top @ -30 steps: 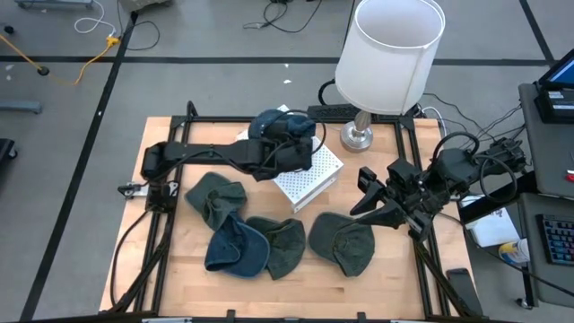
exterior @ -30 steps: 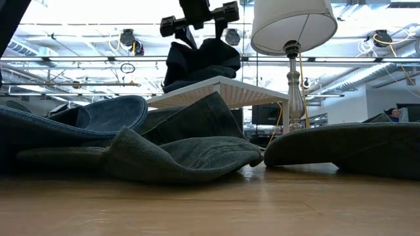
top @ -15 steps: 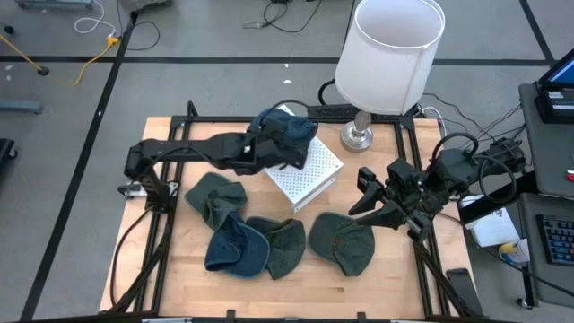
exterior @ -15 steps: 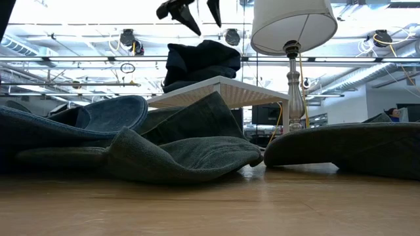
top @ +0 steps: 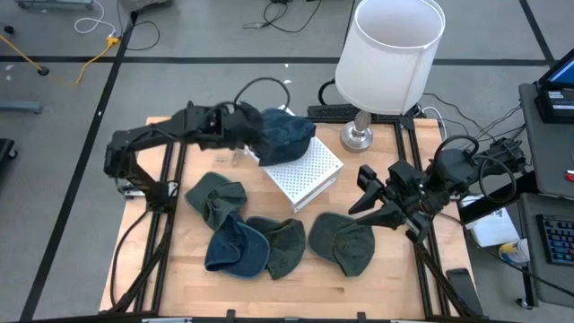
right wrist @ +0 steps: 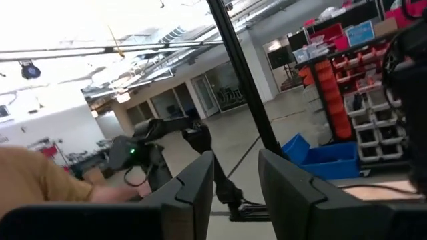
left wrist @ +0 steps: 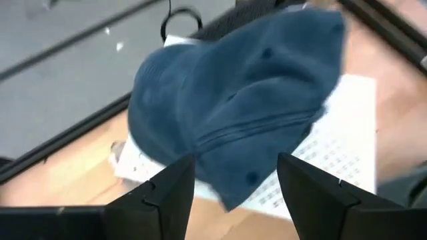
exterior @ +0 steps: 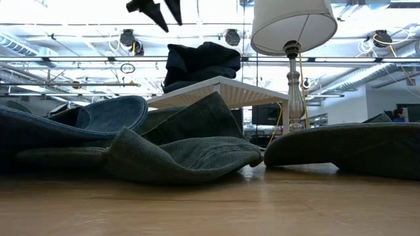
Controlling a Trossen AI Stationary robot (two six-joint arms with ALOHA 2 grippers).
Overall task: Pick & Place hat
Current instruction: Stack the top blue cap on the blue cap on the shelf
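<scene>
High view, upper middle: my left claw (top: 240, 132) hangs released beside the hat (top: 285, 135); its brim overhanging the white box (top: 305, 172) could slide off.

Both arms are matte black, built of slim tubes joined by chunky rounded joints. The left arm (top: 170, 135) carries a thin black cable that loops free above its wrist. The right arm (top: 448, 175) trails a thicker bundle of looped black cables. Each ends in two tapered, pointed black fingers (left wrist: 170, 193).
</scene>
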